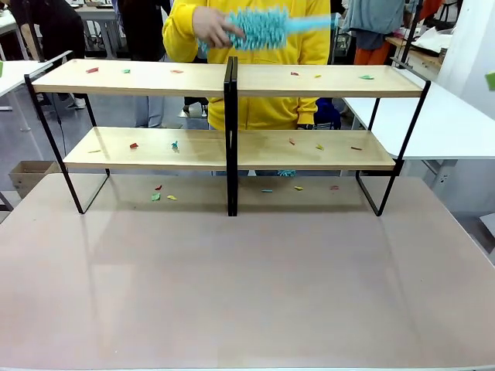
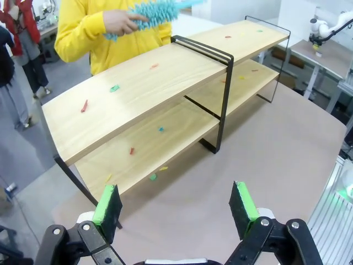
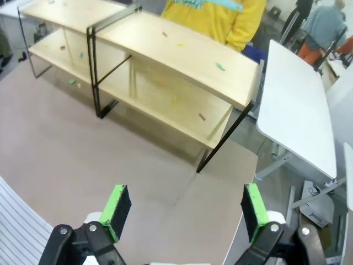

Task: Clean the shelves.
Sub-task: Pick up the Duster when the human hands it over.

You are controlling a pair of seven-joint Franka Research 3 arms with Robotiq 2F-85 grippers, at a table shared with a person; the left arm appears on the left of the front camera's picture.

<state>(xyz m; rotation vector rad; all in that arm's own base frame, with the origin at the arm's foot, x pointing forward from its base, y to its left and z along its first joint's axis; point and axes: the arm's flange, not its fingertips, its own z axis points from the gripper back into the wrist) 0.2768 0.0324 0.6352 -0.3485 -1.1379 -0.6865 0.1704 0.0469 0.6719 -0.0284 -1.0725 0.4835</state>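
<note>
The shelves [image 1: 155,77] stand across the far half of the table: light wooden boards on a thin black frame with a black centre post [image 1: 230,131]. Small coloured scraps [image 1: 133,145] lie on both tiers and on the tabletop underneath. Behind the shelves a person in a yellow top holds a fluffy teal duster [image 1: 263,28] above the top tier, one hand [image 1: 210,26] on its head. My left gripper [image 2: 175,208] hangs open over the table, short of the shelves [image 2: 138,88]. My right gripper [image 3: 186,211] is open too, high above the table, well short of the right end of the shelves [image 3: 182,55].
The grey-brown tabletop [image 1: 247,286] lies bare in front of the shelves. A white table [image 1: 448,124] stands at the right, close to the shelf's end, and another white table edge [image 1: 15,73] at the left. A cardboard box [image 1: 27,176] sits on the floor at the left.
</note>
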